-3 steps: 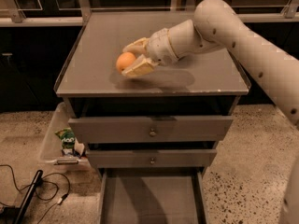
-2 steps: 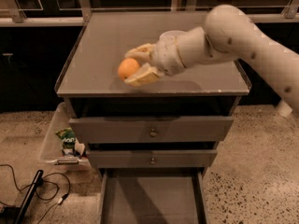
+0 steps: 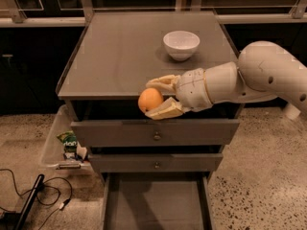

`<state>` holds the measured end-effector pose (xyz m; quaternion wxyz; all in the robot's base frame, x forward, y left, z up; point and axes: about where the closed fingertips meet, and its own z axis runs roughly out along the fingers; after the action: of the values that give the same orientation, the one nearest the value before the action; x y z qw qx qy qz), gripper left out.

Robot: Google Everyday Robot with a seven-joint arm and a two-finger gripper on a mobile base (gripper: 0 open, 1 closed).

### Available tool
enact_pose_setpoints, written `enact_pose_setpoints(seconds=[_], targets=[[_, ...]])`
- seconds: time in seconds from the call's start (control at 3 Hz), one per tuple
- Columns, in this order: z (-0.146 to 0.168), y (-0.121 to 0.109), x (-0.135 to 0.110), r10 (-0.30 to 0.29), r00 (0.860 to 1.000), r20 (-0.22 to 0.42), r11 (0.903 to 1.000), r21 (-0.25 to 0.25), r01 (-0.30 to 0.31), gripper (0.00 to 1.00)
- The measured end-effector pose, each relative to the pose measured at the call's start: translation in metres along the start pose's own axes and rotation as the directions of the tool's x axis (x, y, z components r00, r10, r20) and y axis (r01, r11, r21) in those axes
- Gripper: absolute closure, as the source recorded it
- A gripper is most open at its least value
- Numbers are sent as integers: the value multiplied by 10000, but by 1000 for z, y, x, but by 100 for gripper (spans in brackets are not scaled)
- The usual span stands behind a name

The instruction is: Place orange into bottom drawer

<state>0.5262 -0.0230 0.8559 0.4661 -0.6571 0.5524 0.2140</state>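
Observation:
The orange [image 3: 149,100] is a small round fruit held between the two cream fingers of my gripper [image 3: 154,98]. The gripper is shut on it and hangs in front of the cabinet's top edge, above the drawer fronts. The bottom drawer [image 3: 153,209] is pulled open at the bottom of the view, a wide shallow grey tray with a bare floor. It lies well below the orange.
A white bowl [image 3: 181,44] stands on the grey cabinet top [image 3: 120,56]. Two upper drawers [image 3: 156,133] with small knobs are shut. A clear bin with packets [image 3: 64,145] sits on the floor at the left, beside black cables [image 3: 29,195].
My gripper has carried the orange forward off the cabinet top, past its front edge and lower. The white bowl, hidden behind the arm before, now shows.

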Motion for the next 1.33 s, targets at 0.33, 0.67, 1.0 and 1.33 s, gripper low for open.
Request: enact_pose_setpoints(seconds=[0.33,0.67,1.0,1.33], targets=[[0,0,0,8,10000,1,10000,-2,-8,100],[7,17,29,648,9975,-266,9979,88,-645,100],[22,63,94,2000,9784,-531,9794,389,-1981,100],[49,133,178,3096,9470,-858,9509,263,-3085,100]])
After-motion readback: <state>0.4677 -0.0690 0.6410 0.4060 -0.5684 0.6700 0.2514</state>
